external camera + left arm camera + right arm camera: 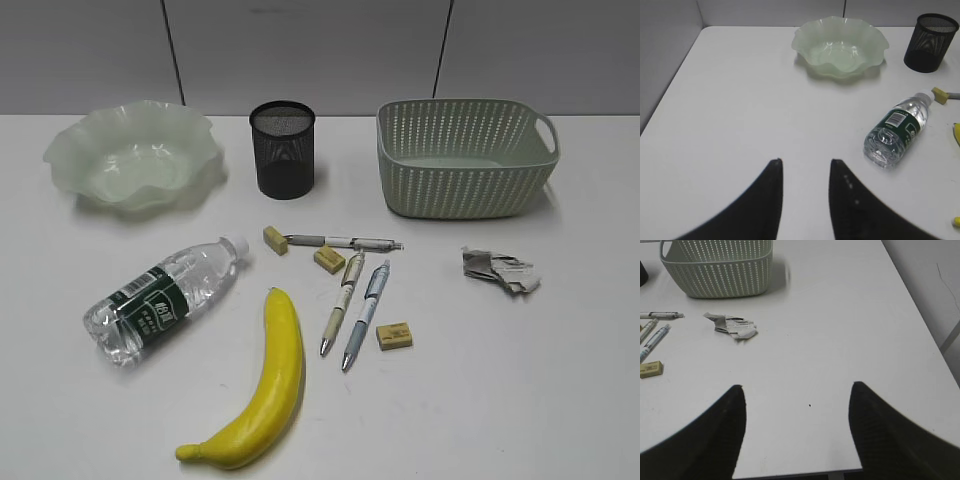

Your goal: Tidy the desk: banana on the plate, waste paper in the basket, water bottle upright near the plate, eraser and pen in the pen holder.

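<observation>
Nothing tidied yet: the water bottle (898, 129) lies on its side ahead and to the right of the left gripper (805, 172), cap pointing away toward the pen holder (931, 42), just short of the plate (805, 40). The left arm looks nearer; its jaws stand partly apart, empty. The right gripper (797, 397) is spread wide, empty.
</observation>
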